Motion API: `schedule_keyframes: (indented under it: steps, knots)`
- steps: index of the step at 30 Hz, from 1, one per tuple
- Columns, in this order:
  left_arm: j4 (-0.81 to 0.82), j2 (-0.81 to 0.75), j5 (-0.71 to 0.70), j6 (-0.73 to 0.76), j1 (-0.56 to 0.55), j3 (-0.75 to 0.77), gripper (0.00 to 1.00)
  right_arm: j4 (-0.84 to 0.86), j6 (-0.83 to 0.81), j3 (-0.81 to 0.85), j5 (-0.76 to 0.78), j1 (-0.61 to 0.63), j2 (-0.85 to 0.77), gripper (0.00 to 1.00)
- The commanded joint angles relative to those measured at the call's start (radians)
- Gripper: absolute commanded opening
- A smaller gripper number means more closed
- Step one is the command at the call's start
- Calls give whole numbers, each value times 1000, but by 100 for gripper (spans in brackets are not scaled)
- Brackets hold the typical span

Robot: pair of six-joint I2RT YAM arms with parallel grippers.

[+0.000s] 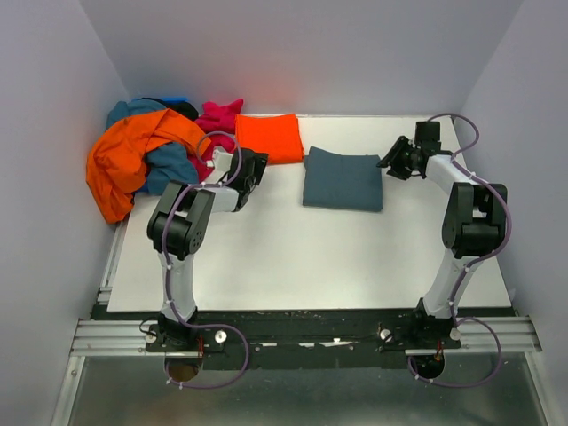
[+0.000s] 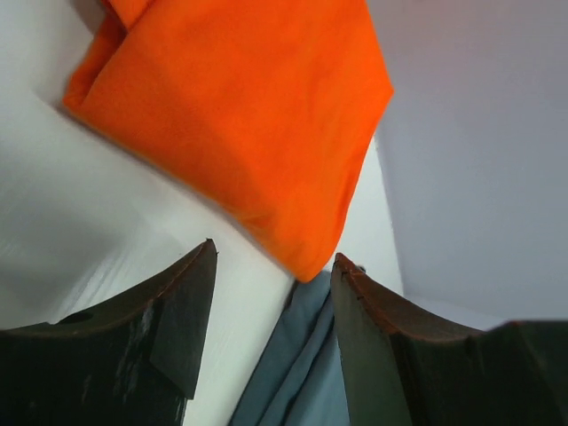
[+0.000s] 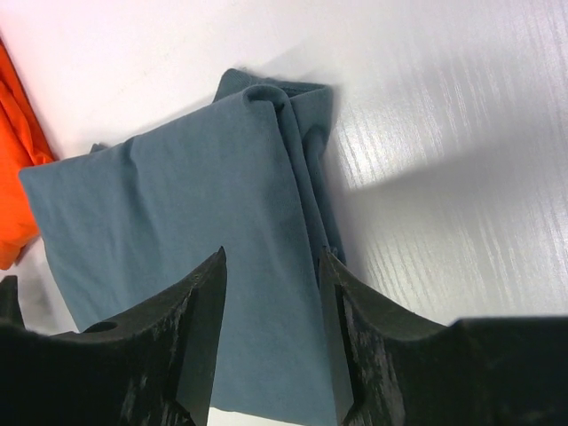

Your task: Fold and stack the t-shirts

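A folded slate blue-grey t-shirt [image 1: 343, 180] lies mid-table; it also shows in the right wrist view [image 3: 177, 222] and the left wrist view [image 2: 302, 364]. A folded bright orange-red t-shirt [image 1: 269, 138] lies just behind and left of it, and fills the upper middle of the left wrist view [image 2: 240, 115]. My left gripper [image 1: 251, 171] is open and empty, hovering next to the orange-red shirt's near corner. My right gripper [image 1: 396, 161] is open and empty, just right of the blue-grey shirt. A heap of unfolded t-shirts, orange [image 1: 124, 160], teal-blue [image 1: 169, 164] and magenta pink [image 1: 218, 115], sits at the far left corner.
Grey walls [image 1: 293, 53] close in the back and both sides of the white table [image 1: 293, 257]. A metal rail [image 1: 302, 337] carrying both arm bases runs along the near edge.
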Motion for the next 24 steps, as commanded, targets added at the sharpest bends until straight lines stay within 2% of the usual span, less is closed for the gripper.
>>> schedule_keyframes:
  steps: [1,7,19,22,24]
  knots:
    - [55,72,-116,-85,-1,53,60,21,10,-3,-19,-7,-24,53]
    - [-67,97,-144,-102,-2,118,59,21,13,2,-14,-7,-30,53]
    - [-115,126,-185,-113,1,136,52,21,16,2,-29,-6,-22,53]
    - [-123,150,-171,-109,6,172,46,21,18,2,-31,-6,-22,52]
    - [-124,160,-170,-111,6,184,36,21,18,2,-29,-6,-25,52]
